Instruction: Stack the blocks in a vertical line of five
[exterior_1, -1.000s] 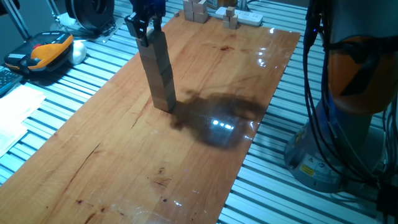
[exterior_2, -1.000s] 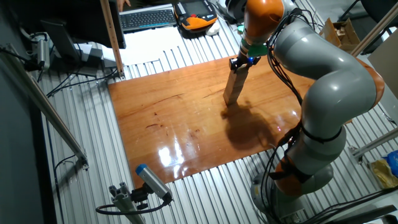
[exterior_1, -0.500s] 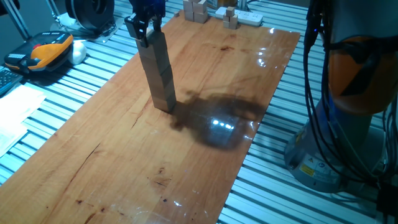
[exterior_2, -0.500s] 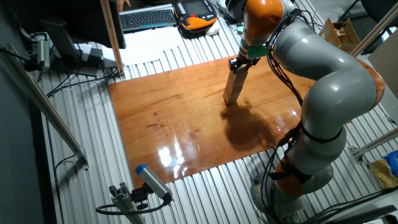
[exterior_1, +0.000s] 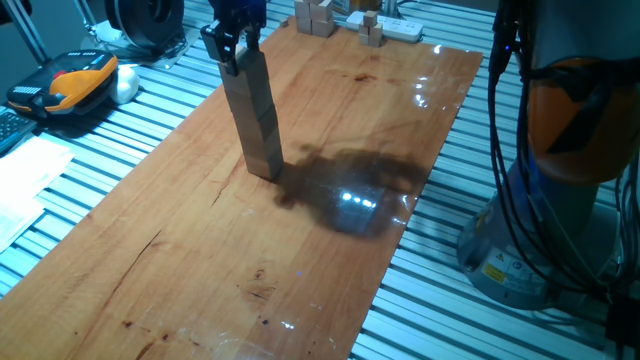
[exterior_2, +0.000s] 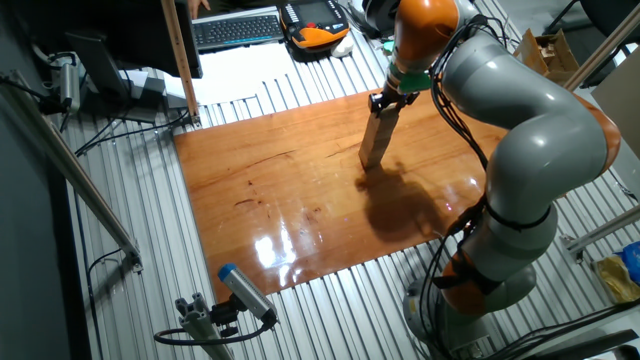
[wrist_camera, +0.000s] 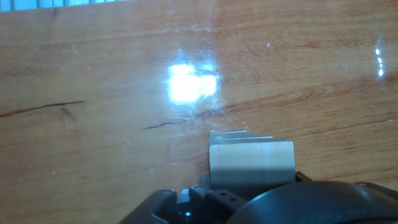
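The blocks stand as one tall, slightly leaning stack (exterior_1: 258, 120) on the wooden board (exterior_1: 200, 250), toward its far left side; the same stack (exterior_2: 374, 140) shows in the other fixed view. My gripper (exterior_1: 235, 55) is at the very top of it, with its dark fingers on either side of the top block and no gap showing. In the hand view the top block (wrist_camera: 250, 162) fills the lower middle, right against the dark gripper housing (wrist_camera: 298, 202). Edges of lower blocks peek out just beyond it.
A cluster of smaller wooden blocks (exterior_1: 318, 18) and one more (exterior_1: 371, 30) sit at the board's far end beside a white power strip (exterior_1: 395, 25). An orange and black device (exterior_1: 70, 80) lies at the left. The arm's base (exterior_1: 560, 150) stands at the right.
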